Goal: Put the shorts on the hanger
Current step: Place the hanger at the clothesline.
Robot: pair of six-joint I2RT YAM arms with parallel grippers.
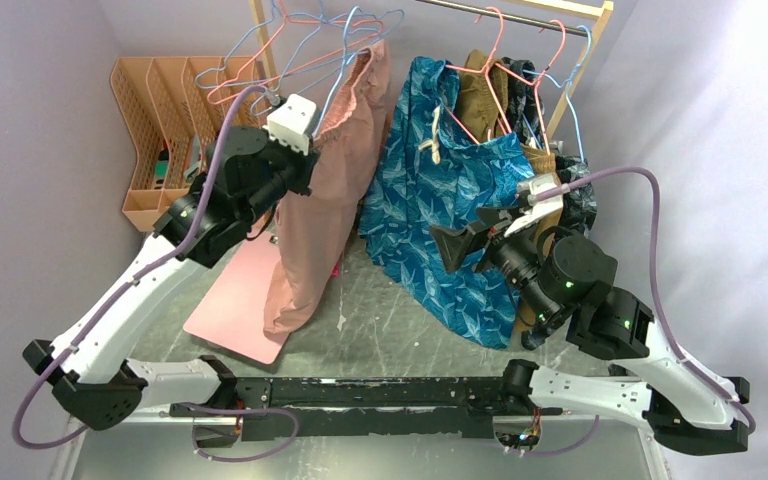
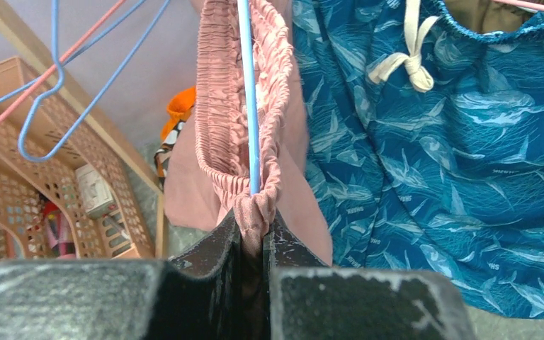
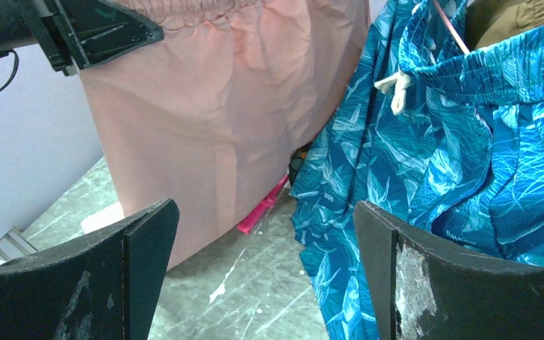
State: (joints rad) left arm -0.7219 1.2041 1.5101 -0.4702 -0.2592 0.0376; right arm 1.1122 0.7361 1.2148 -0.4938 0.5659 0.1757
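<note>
Aloft; left gripper (image 2: 255, 228): pinched tight on shorts (image 2: 221, 106) waistband; hanger (image 2: 246, 85): blue wire inside the gathered waistband, above the pinch; shorts: hung beside blue patterned garment (image 1: 440, 205); right gripper (image 3: 263, 212): spread wide, holding nothing

Blue patterned garment (image 1: 450, 210) hanging, pink board (image 1: 235, 300) on table (image 1: 380, 330), orange lattice trays (image 1: 150, 120) behind.

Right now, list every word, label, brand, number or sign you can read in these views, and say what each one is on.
Nothing reads clearly enough to quote.
Blue patterned garment: tiny white words repeat among the printed fish, but they are too small and blurred to read.
Shorts: no lettering shows.
Hanger: no lettering shows.
</note>
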